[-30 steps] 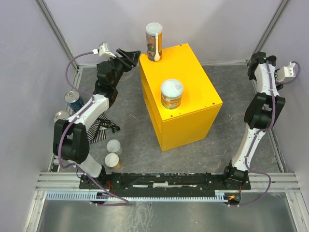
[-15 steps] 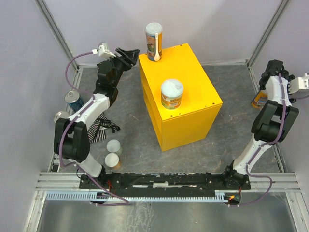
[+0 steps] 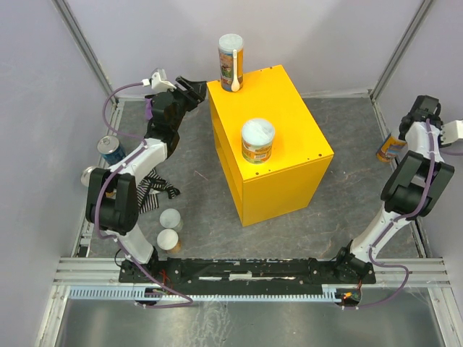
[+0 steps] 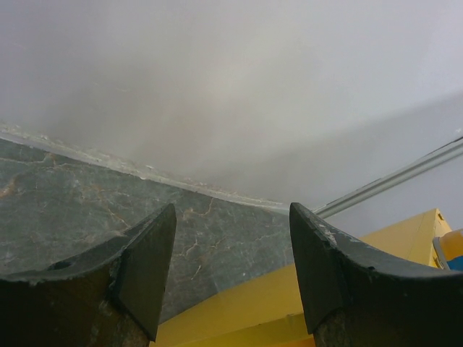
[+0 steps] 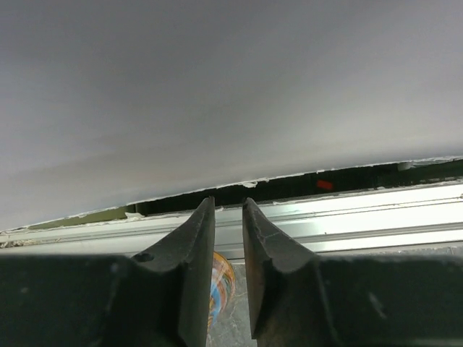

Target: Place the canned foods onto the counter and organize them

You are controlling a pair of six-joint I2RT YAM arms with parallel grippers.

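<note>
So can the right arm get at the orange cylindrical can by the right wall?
Probably yes: the right gripper hangs close over the orange can with nothing between, though its jaws stand too narrow and must open first.

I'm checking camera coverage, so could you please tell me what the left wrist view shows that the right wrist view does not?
Only the left wrist view shows the yellow counter, past the widely open, empty left gripper. Only the right wrist view shows a colourful can below the right gripper, its fingers narrowly parted, and a metal rail. Both show the pale wall.
</note>
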